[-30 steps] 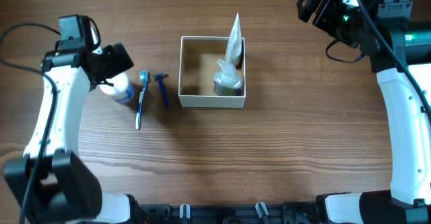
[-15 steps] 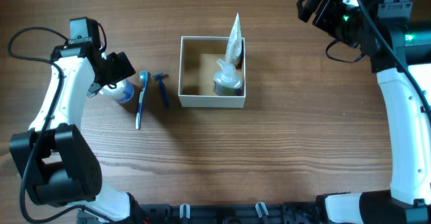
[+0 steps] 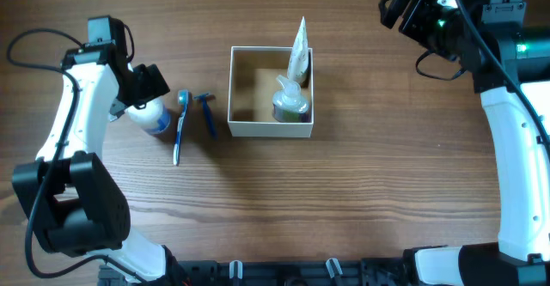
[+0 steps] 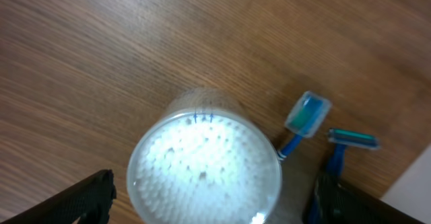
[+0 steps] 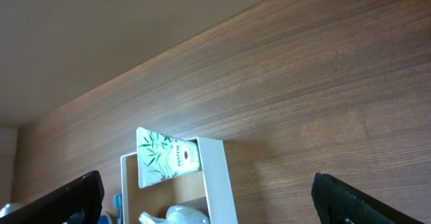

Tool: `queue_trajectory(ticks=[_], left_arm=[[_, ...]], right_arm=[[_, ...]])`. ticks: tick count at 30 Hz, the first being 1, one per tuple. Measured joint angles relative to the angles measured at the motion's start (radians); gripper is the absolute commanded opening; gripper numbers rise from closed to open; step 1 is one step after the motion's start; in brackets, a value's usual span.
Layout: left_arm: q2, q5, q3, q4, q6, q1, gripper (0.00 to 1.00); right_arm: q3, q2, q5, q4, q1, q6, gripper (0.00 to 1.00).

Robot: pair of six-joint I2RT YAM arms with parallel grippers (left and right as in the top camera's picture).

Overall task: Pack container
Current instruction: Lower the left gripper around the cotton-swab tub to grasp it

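- A brown wood-grain counter (image 3: 361, 191) fills every view, its streaks running lengthwise.
- The container (image 3: 270, 130) sits at the counter's middle. It is a square, shallow, open-topped cardboard box with white outer walls and a tan inside.
- The left gripper (image 3: 140, 86) hangs well to the container's left. Its fingers are spread wide on either side of a round clear jar (image 4: 205, 167) packed with white cotton-swab tips, and no contact with the jar shows.
- Between jar and container lie a blue toothbrush (image 3: 179, 127) and a blue razor (image 3: 207, 112), side by side, the razor nearer the box.
- The right gripper (image 3: 402, 7) sits off to the far right, well apart from the container, fingers wide and empty.
- In the container's right side, a flat white tube (image 3: 299, 45) with green leaf print leans on the far wall, beside a pale rounded bottle (image 3: 290, 101).
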Motion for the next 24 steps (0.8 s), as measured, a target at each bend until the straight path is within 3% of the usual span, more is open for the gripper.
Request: queue_trajectory(ticks=[9, 20, 24], left_arm=[[0.001, 0.000, 0.117, -0.123, 0.053, 0.000, 0.99], [0.118, -0.005, 0.117, -0.128, 0.061, 0.000, 0.99], [0.171, -0.005, 0.117, -0.129, 0.068, 0.000, 0.92]], right_arm=[[0.000, 0.000, 0.000, 0.000, 0.000, 0.000, 1.00], [0.000, 0.000, 0.000, 0.000, 0.000, 0.000, 1.00], [0.000, 0.000, 0.000, 0.000, 0.000, 0.000, 1.00]])
